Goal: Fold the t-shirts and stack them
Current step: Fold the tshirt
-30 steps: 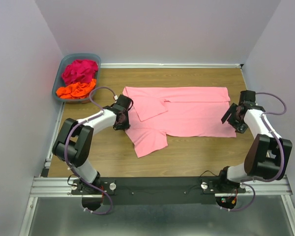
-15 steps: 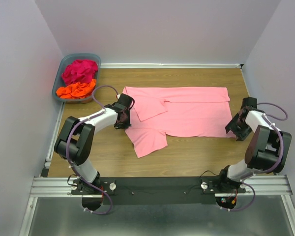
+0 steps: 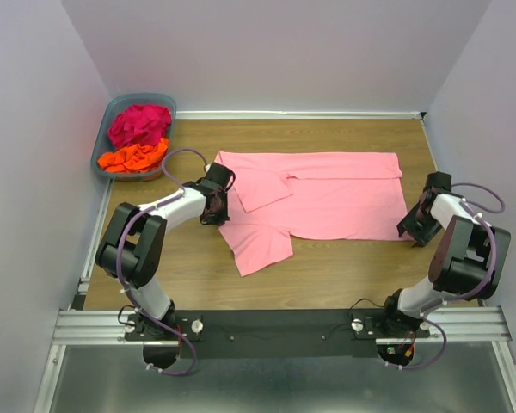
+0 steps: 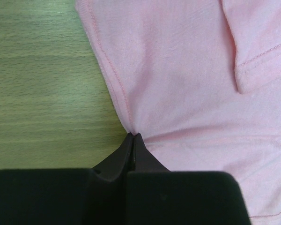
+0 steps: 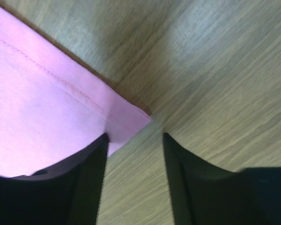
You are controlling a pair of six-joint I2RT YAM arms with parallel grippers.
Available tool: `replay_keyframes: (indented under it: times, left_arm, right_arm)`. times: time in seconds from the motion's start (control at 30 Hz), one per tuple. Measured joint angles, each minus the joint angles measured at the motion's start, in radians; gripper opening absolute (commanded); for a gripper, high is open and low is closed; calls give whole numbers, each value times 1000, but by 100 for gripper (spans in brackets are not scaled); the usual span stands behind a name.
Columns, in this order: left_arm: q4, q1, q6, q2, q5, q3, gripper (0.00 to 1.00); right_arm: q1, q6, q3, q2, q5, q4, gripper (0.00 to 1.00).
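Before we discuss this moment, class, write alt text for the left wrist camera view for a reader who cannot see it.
The left gripper, jaws shut, pinches the stitched edge of the light pink t-shirt, which lies flat on the wooden table. Creases in the cloth run toward the pinch, and a folded-over sleeve shows at upper right.

light pink t-shirt [image 3: 327, 194]: spread flat on the surface [image 3: 353, 267], long side running left to right, one sleeve folded onto the body, a flap reaching toward the near edge.
magenta t-shirt [image 3: 139, 123]: crumpled in the basket [image 3: 100, 153], far end.
orange t-shirt [image 3: 133, 157]: crumpled at the basket's near end, apparently touching the magenta one.
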Motion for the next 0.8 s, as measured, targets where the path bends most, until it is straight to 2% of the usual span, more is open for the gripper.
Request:
replay_keyframes:
  times: [0.1, 0.13, 0.23, 0.27, 0.63, 0.8]
  left_arm:
    - [0, 1, 3, 0, 1, 0, 0]
    - [0, 5, 6, 0, 3, 0, 0]
    - [-2, 10, 10, 0, 10, 0, 0]
    - [-3, 12, 13, 0, 11, 0, 0]
    - [-68, 63, 51, -33, 53, 2, 0]
    - [-106, 115, 76, -49, 77, 46, 0]
  right_arm:
    - [0, 2, 3, 6, -5, 9, 34]
    - [0, 5, 5, 9, -8, 13, 21]
    - [0, 6, 7, 10, -12, 21, 3]
    - [0, 7, 7, 10, -12, 21, 1]
    - [0, 18, 10, -54, -12, -9, 1]
    - [0, 17, 84, -80, -14, -52, 1]
